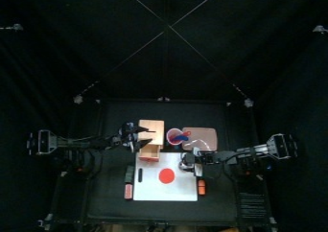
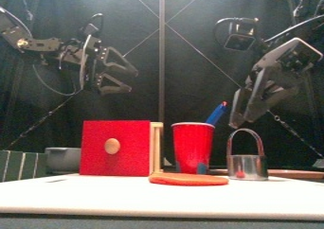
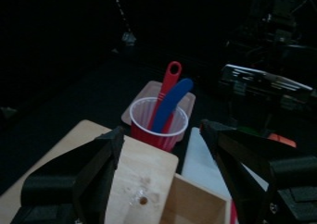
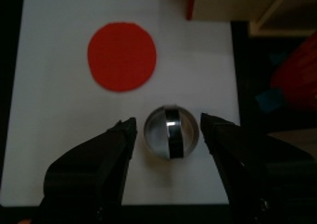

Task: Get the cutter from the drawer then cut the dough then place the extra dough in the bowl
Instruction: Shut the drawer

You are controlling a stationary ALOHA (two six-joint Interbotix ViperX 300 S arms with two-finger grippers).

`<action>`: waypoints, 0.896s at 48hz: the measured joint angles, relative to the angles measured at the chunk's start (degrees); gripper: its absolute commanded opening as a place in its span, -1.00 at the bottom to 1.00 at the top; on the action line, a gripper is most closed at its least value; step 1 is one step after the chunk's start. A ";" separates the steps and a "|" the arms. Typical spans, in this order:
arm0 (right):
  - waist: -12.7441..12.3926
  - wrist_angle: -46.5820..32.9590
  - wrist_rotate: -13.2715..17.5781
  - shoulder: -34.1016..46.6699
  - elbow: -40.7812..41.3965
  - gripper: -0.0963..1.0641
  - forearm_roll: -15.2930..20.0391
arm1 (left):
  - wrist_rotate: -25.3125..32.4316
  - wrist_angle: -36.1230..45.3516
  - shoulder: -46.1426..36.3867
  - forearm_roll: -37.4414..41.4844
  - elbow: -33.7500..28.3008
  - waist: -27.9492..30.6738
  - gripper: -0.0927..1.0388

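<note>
In the top view, the white cutting board [image 1: 148,190] lies on the front part of the surface [image 1: 109,205], and the dough [image 1: 166,175], a flat red disc, is near the middle of it. The cutter [image 1: 201,186] stands on the right side of the board, apart from the dough. Behind the board is the wooden box [image 1: 152,130], with the red cup [image 1: 175,135] just at its right. My left hand [image 1: 137,137] is over the box, and my right hand [image 1: 193,161] is over the right part of the board, near the cutter. In the front view, the box shows its red drawer front [image 2: 114,148]. The cup is beside it with a blue knife [image 2: 218,112] leaning out, and the cutter stands upright further right, its flat metal handle arched on top. The dough lies flat in front of the cup. My left hand hangs high above the box, spread wide and holding nothing. My right hand is tilted down above the cutter, not touching it. In the left wrist view, my two jaws stand far apart, and between them I see the cup with a red knife [image 3: 170,80] and the blue one (both point up out of it), past the pale top of the box. In the right wrist view, my jaws are apart too, one at each side of the round metal rim of the cutter, and the dough lies on the board beyond it, well apart.
</note>
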 measured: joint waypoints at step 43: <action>4.31 -3.52 -0.62 31.46 -27.16 0.72 0.97 | 1.41 45.26 22.06 21.09 -28.74 14.24 0.90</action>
